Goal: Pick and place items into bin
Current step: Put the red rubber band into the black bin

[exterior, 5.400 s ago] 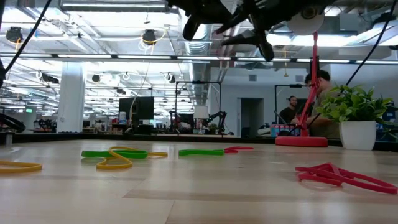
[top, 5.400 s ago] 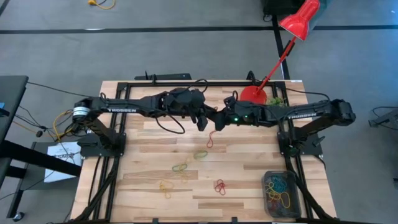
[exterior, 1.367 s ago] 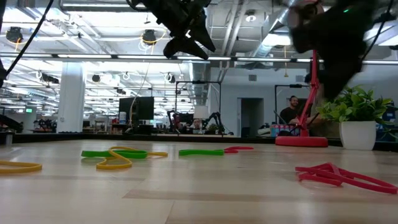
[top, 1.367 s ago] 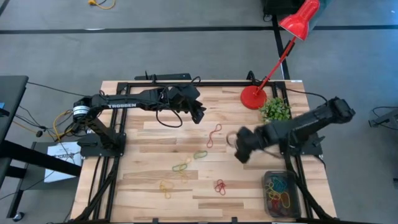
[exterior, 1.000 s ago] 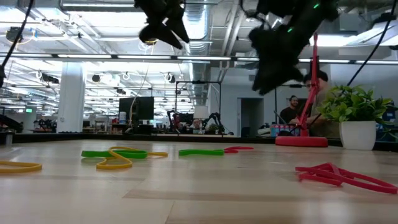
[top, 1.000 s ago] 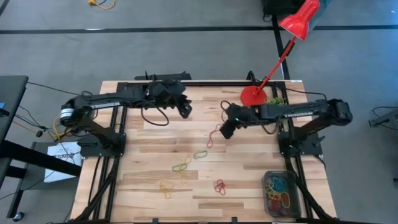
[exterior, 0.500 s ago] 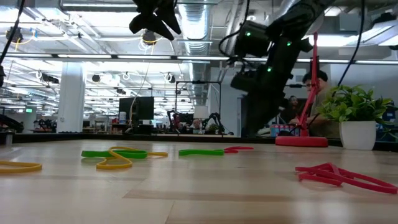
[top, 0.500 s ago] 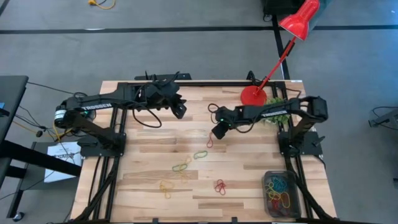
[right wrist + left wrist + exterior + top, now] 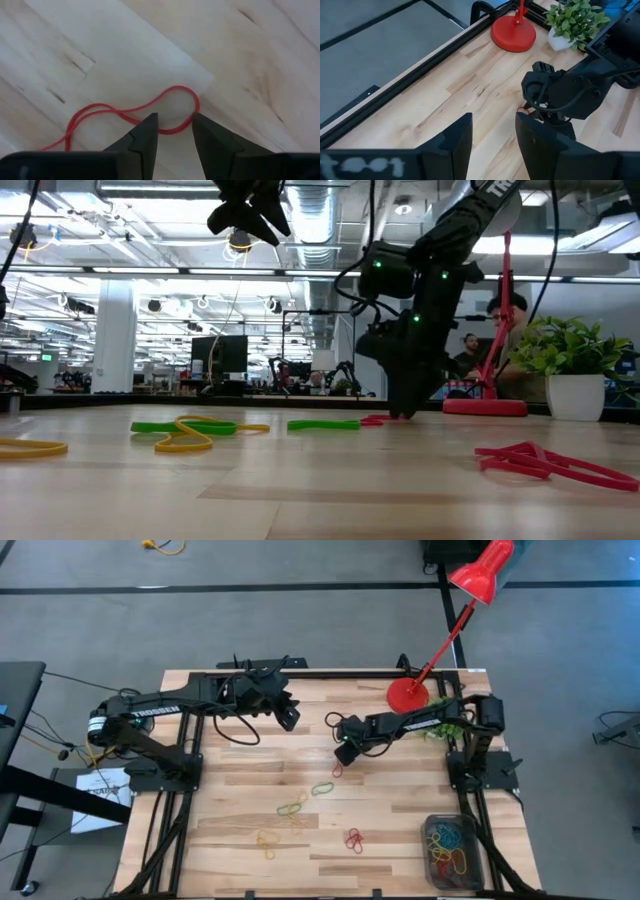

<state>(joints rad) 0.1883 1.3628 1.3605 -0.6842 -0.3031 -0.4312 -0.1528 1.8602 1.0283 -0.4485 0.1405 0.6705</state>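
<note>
Band [image 9: 165, 112], red, seemingly straddled by right hand [image 9: 175, 127], far end cropped.

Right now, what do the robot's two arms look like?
Both arms are black and jointed, with white TROSSEN lettering along the left arm and the right arm. Black cables loop beside them. Small green lights glow near the right wrist. Each tool, the left tool and the right tool, has two flat dark fingers.
</note>
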